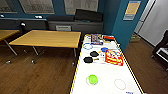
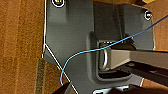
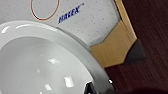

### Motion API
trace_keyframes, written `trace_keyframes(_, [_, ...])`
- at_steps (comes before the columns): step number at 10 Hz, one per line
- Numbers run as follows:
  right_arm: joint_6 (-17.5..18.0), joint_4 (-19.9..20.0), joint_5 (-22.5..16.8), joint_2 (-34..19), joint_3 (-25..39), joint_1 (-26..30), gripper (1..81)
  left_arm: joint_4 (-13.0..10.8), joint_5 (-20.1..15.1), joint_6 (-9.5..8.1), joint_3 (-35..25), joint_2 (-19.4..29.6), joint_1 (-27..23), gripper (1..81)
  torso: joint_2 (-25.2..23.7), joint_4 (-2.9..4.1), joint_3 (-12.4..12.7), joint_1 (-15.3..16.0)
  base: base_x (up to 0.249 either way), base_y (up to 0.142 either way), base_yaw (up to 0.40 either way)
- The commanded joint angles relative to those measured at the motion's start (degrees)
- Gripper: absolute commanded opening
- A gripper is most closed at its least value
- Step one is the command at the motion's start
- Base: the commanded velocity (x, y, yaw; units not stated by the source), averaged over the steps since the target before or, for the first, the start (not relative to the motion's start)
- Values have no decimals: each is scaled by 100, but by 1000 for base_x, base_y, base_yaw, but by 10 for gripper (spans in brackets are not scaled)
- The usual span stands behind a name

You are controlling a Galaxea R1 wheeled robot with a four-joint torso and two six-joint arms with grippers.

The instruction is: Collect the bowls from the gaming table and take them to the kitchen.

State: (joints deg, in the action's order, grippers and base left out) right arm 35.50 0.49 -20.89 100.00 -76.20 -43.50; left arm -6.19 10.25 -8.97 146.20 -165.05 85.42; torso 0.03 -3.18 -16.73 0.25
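- I see the lime bowl (image 1: 92,79) near me on the white tabletop (image 1: 105,72); two black bowls (image 1: 88,59) beyond it, beside the game box (image 1: 114,57).
- Neither claw's state can I tell.

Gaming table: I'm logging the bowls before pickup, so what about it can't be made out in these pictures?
- Head view: the gaming table has its near end cut off by the picture's edge.
- Head view: the two black bowls are too small to show any contents.
- Right wrist view: a white bowl covers part of the tabletop.
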Motion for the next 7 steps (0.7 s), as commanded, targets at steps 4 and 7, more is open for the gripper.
trace_keyframes(4, [-2806,1547,2227,-1735,1259,-2862,10,-49,-331,18,-100,164,-47,811,-3,0,2,0,0,0,0])
trace_keyframes(7, [-3400,1394,4151,-972,540,-4825,10,-110,-331,27,-792,646,-47,811,-3,0,2,-2,0,0,0])
